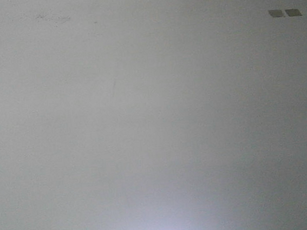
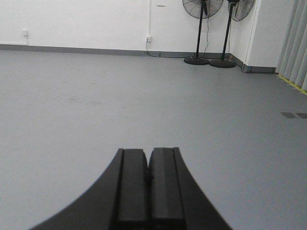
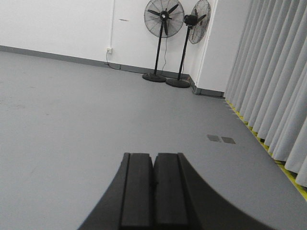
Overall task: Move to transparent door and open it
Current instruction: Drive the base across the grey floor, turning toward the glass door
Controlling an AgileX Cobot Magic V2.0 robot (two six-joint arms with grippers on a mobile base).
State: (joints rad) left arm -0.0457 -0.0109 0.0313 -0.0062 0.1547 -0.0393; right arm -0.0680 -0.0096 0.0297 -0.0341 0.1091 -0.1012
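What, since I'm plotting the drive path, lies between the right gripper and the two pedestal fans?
Only bare grey floor runs from the right gripper to the fans, per the right wrist view; two dark patches sit aside.

No readable text, label, brand, number or sign anywhere.
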